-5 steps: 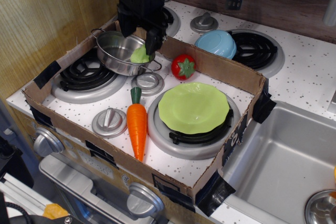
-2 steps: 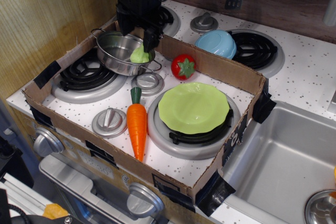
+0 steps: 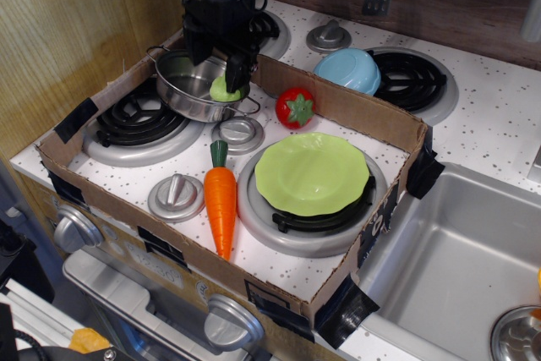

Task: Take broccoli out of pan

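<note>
**Ana:** Where is the broccoli [image 3: 224,88]?

**Ben:** It is in the pan [image 3: 182,80]. It sits low against the pan's right rim. The pan is beside the burner in the back left corner of the cardboard box [image 3: 355,116] on the stove top.

**Ana:** And the hand [image 3: 214,67]?

**Ben:** The black hand hangs right over the pan. Its two fingers are apart. One finger comes down right beside the broccoli. I cannot tell if it touches.

**Ana:** What else is in the box?

**Ben:** A red tomato [image 3: 295,108] is by the back edge, just right of the pan. A carrot [image 3: 221,200] lies near the front edge. A green plate [image 3: 311,173] is on the front right burner. A blue bowl [image 3: 348,70] sits outside, behind the back wall.
</note>
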